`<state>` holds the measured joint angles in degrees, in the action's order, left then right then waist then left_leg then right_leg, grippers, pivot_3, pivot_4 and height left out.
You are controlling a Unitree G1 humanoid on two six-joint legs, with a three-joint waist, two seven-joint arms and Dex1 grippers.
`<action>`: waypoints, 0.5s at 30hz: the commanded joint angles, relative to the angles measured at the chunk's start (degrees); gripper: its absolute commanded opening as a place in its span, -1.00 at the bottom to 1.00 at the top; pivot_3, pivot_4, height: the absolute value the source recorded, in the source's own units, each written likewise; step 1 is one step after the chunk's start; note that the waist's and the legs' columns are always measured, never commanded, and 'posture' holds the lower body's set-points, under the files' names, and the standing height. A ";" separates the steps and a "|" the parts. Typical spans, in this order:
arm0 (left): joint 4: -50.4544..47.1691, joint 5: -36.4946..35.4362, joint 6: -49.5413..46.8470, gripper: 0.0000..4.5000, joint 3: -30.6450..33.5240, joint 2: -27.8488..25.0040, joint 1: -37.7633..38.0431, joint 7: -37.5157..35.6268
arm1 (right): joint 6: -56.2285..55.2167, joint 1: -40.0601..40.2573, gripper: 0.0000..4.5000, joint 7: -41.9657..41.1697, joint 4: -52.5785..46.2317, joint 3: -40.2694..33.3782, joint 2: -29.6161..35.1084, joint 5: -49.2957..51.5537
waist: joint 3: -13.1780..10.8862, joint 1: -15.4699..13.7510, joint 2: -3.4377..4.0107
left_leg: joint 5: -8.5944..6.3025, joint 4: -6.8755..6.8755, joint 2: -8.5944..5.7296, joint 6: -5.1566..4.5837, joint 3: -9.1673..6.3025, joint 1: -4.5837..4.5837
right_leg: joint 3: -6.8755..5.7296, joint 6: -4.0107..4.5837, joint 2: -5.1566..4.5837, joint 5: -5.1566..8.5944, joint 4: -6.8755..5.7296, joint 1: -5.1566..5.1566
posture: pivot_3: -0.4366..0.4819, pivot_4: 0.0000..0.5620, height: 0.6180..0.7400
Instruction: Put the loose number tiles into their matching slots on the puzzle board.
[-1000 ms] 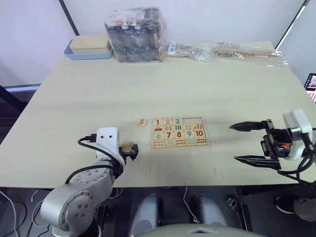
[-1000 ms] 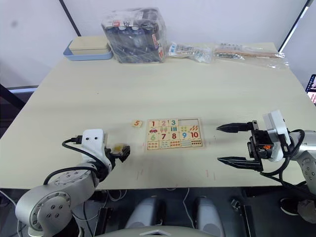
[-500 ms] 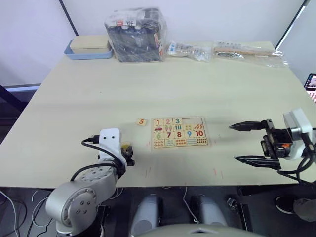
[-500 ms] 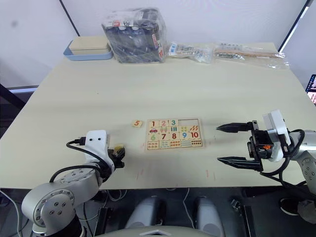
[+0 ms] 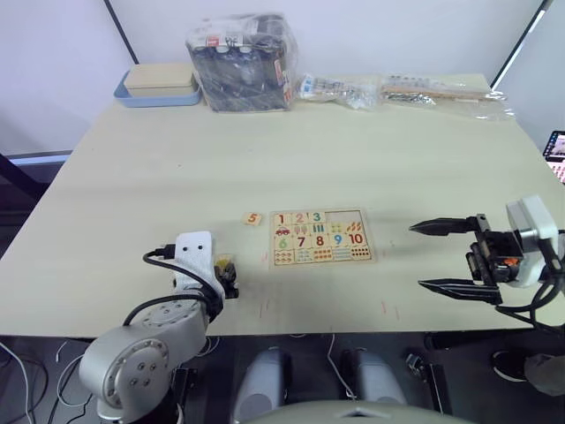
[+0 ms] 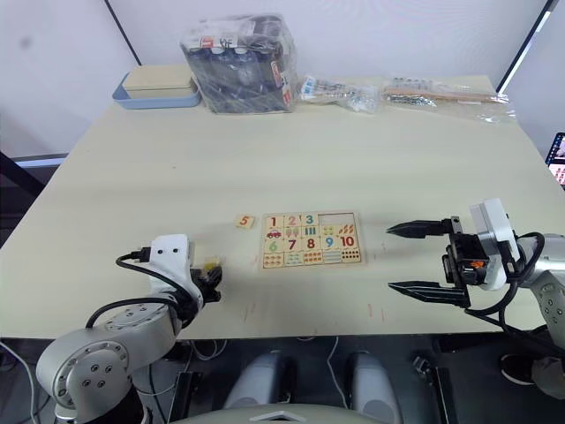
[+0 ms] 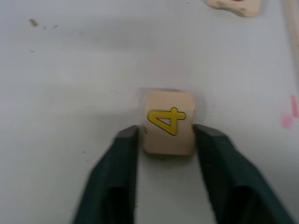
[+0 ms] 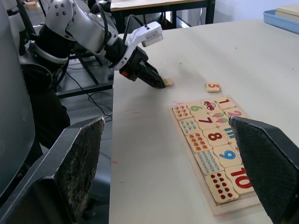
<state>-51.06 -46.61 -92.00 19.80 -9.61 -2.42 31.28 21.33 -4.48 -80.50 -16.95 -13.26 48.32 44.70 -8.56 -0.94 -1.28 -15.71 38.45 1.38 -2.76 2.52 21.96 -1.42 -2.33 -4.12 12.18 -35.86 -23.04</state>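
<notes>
Gripping the yellow 4 tile (image 7: 168,123) between its fingers, the left tool (image 7: 166,140) sits left of the puzzle board (image 5: 320,237).

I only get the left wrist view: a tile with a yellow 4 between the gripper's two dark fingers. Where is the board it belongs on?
Observer: The board lies to the robot's right of your 4 tile, apart from it.
Operator: Is there a free place for the 4?
Observer: Yes. The top row holds 1, 2 and 3, and the two slots to the right of them are empty.
Operator: Is anything else loose?
Observer: A 5 tile lies just off the board's left end, by its top corner.
</notes>
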 commanded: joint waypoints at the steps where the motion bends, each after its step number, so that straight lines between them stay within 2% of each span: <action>1: 0.86 -1.22 -0.50 -0.59 0.53 -0.61 0.47 0.96 | -0.60 0.15 1.00 -0.13 -1.20 -1.51 -0.10 1.00 | 0.00 0.00 0.00 | 0.00 0.00 0.00 0.00 0.00 0.00 | 0.00 0.00 -0.01 0.00 0.00 0.00 | -0.05 -0.47 1.00; 6: 1.05 -2.25 -0.50 -0.59 1.30 -2.06 -0.61 0.47 | -1.07 0.25 1.00 0.25 -1.37 -1.10 -0.77 0.71 | -0.01 0.00 0.01 | 0.00 -0.01 0.00 0.00 -0.01 0.00 | -0.02 0.00 0.00 0.00 0.00 -0.01 | -0.05 -0.47 1.00; 9: 0.23 -2.99 -0.50 -0.59 1.93 -6.10 -1.88 -2.52 | -1.50 0.23 1.00 0.41 -1.29 -0.88 -1.32 0.40 | -0.03 0.00 -0.02 | 0.00 -0.01 0.00 0.00 -0.02 0.02 | -0.03 0.00 0.00 0.00 0.00 -0.02 | -0.05 -0.47 1.00; 15: 0.05 -6.46 -0.50 -0.59 4.81 -22.02 -6.50 -17.09 | -3.14 0.28 1.00 1.39 -1.11 -0.42 -3.39 -0.68 | -0.11 0.00 -0.01 | 0.00 -0.02 0.02 0.01 -0.02 0.08 | -0.07 0.01 0.00 0.00 0.01 -0.10 | -0.05 -0.47 1.00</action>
<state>-49.92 -51.96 -92.40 23.34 -30.97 -8.45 17.14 19.47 -4.03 -79.34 -16.99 -13.19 44.87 43.68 -8.67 -0.94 -1.29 -15.70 38.43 1.39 -2.74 2.53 22.04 -1.48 -2.33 -4.14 12.18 -35.84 -23.14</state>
